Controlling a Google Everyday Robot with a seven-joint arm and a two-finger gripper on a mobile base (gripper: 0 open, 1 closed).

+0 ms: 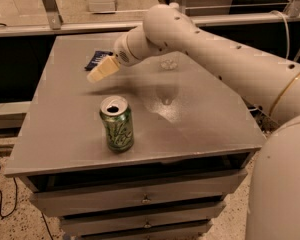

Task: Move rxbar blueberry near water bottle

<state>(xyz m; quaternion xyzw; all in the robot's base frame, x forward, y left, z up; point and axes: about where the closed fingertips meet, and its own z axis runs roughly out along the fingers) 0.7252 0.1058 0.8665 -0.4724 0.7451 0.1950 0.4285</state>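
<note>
The rxbar blueberry (95,58) is a dark blue flat bar lying at the far left of the grey table (65,134); its near end is hidden behind my gripper. My gripper (101,70) hangs just in front of and slightly above the bar, its cream-coloured tip pointing down-left. The water bottle (166,86) is a clear bottle standing upright near the table's back, to the right of the gripper and mostly hidden behind my forearm. It stands well apart from the bar.
A green soda can (117,124) stands open near the table's front, below the gripper. My white arm (215,49) stretches across the back right of the table. Drawers (145,199) sit under the tabletop. Floor and metal frames lie beyond the table.
</note>
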